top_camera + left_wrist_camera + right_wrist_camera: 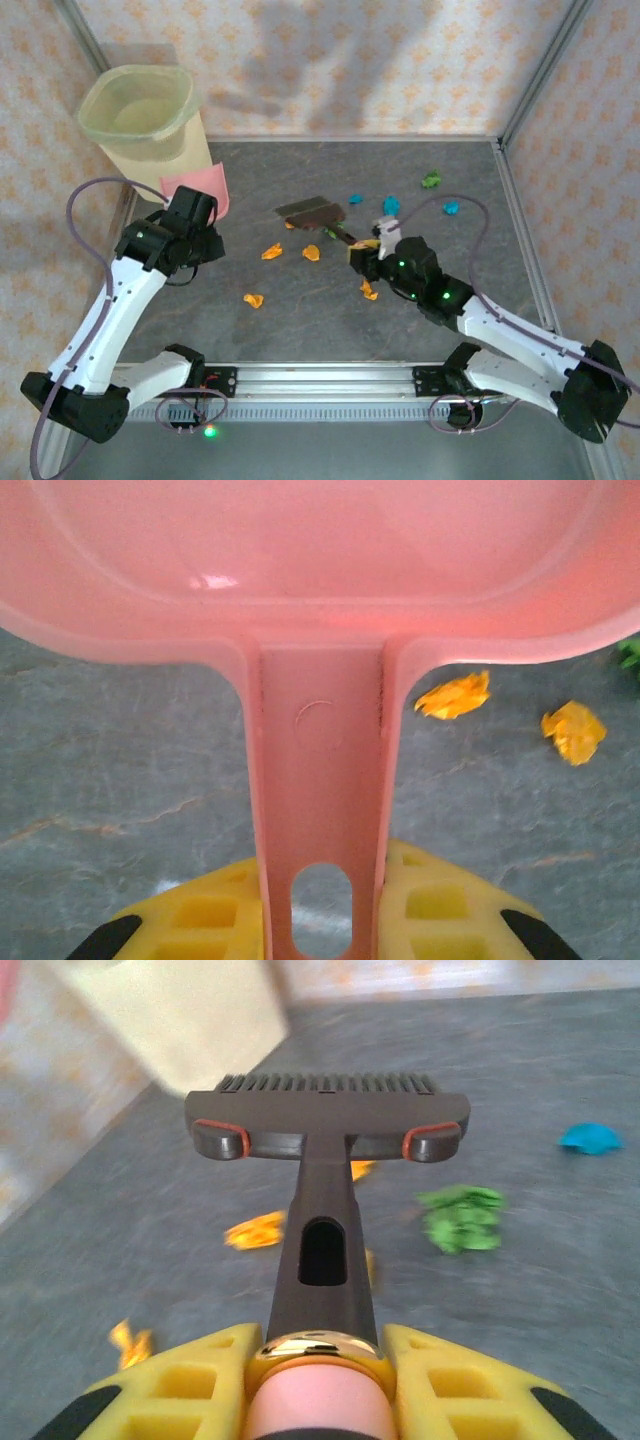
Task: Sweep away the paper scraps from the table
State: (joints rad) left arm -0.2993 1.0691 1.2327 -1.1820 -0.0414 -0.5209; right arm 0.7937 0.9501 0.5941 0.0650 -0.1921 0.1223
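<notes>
Bare table (300, 335) open across lower centre of the frame, paper scraps (311, 252) dotting the middle and upper right, tall bin (165, 150) blocking upper left, pink dustpan (205, 180) just beside it, brush (312, 213) at centre

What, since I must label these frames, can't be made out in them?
- Top external: the left arm covers most of the pink dustpan, handle included.
- Left wrist: the top edge cuts off the dustpan's pan, so its front lip is out of frame.
- Right wrist: motion blur smears the paper scraps and the bin. The brush is seen from behind, so whether its bristles touch the table cannot be told.
</notes>
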